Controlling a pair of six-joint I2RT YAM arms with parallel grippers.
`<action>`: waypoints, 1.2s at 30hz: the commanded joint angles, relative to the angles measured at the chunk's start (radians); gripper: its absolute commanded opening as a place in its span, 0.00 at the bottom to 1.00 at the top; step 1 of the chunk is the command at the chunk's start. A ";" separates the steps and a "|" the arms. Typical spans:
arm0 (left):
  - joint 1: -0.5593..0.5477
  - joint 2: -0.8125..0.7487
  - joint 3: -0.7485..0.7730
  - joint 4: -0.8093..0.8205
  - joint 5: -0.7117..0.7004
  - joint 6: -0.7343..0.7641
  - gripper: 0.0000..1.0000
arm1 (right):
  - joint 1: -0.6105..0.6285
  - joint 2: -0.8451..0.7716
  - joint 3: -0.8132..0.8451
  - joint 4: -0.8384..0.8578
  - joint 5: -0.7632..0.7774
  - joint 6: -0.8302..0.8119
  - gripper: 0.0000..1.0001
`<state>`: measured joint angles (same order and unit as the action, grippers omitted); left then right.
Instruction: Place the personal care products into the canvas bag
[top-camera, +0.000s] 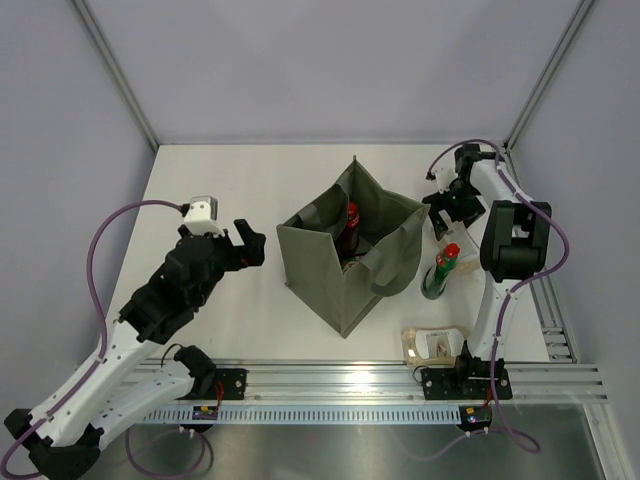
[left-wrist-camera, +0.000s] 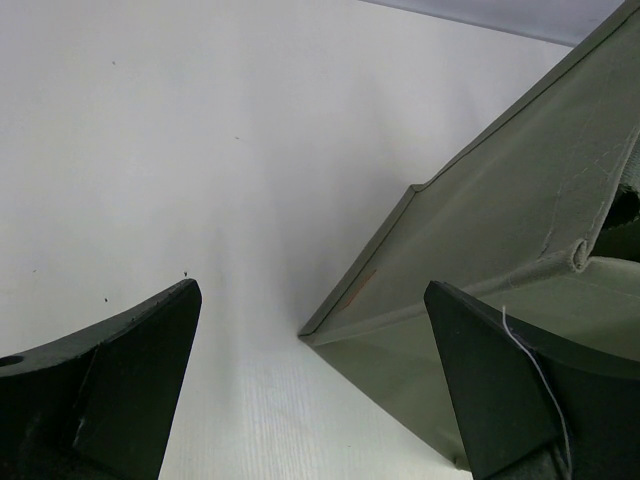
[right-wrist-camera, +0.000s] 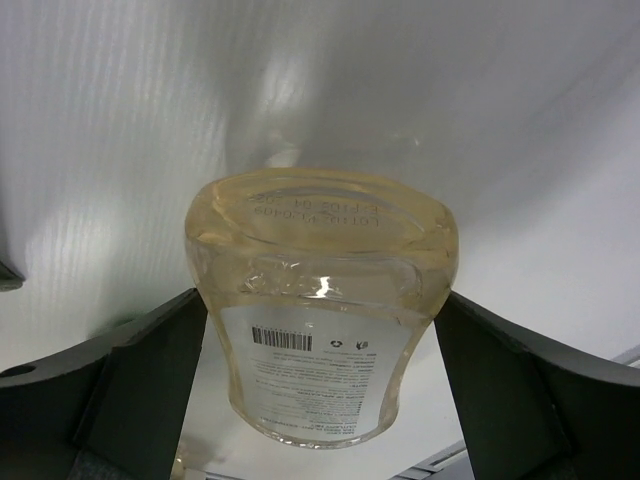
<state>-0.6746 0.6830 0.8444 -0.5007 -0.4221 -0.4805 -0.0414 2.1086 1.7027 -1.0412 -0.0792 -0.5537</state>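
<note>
The olive-grey canvas bag (top-camera: 345, 285) stands open mid-table; its corner shows in the left wrist view (left-wrist-camera: 520, 200). A dark bottle with a red cap (top-camera: 351, 222) stands inside it. A dark green red-capped bottle (top-camera: 440, 272) stands just right of the bag. A beige pouch (top-camera: 434, 343) lies near the front right. My right gripper (top-camera: 448, 207) (right-wrist-camera: 320, 300) is at the back right, open around a clear yellowish bottle with a white label (right-wrist-camera: 320, 250), fingers either side of it. My left gripper (top-camera: 250, 245) (left-wrist-camera: 310, 290) is open and empty, just left of the bag.
The right arm's dark upper link (top-camera: 515, 240) hangs over the table's right side, close to the green bottle. An aluminium rail (top-camera: 330, 380) runs along the front edge. White enclosure walls (top-camera: 320, 70) close in the back and sides.
</note>
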 joint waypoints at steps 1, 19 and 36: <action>0.004 -0.010 0.009 0.051 -0.014 -0.018 0.99 | -0.049 -0.024 0.081 -0.054 -0.063 -0.063 0.99; 0.006 -0.057 -0.042 0.042 -0.023 -0.036 0.99 | -0.092 -0.108 -0.060 0.009 -0.011 -0.120 1.00; 0.010 -0.051 -0.048 0.054 -0.012 -0.041 0.99 | -0.055 0.040 -0.081 0.070 0.116 -0.130 0.91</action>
<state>-0.6689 0.6376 0.7914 -0.4999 -0.4217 -0.5064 -0.1192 2.1559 1.6238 -0.9977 -0.0074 -0.6724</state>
